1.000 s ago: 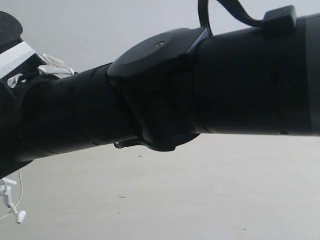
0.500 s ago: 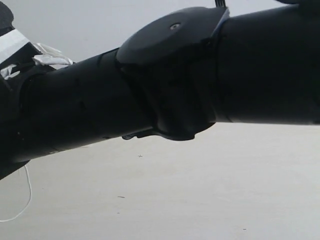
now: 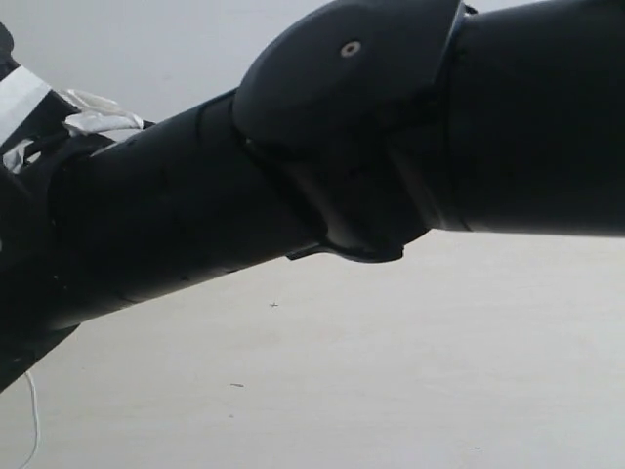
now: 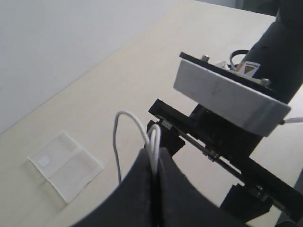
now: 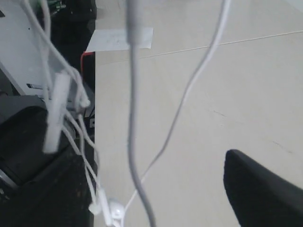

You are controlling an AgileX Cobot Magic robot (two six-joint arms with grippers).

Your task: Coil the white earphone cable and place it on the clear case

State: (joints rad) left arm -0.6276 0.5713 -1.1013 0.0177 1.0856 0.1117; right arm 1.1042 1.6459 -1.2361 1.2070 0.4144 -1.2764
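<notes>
My left gripper (image 4: 154,152) is shut on a small bundle of loops of the white earphone cable (image 4: 153,139), held above the table; one strand (image 4: 115,146) arcs out and drops down. The clear case (image 4: 65,165) lies flat on the table below and off to one side. In the right wrist view cable strands (image 5: 133,142) hang between the wide-apart fingers of my right gripper (image 5: 156,163), touching neither. The inline remote (image 5: 56,112) and both earbuds (image 5: 111,209) dangle by the darker finger (image 5: 47,189). The exterior view shows only a bit of cable (image 3: 32,422).
A thick black arm (image 3: 322,166) crosses almost the whole exterior view and hides both grippers and the case. The right arm's wrist, with its grey plate (image 4: 229,97), hangs close in front of my left gripper. The pale table (image 4: 142,66) meets a white wall (image 4: 52,42).
In the exterior view the black arm has swung up and to the right. The dangling earbuds at the lower left have left the view; only a short strand remains.
</notes>
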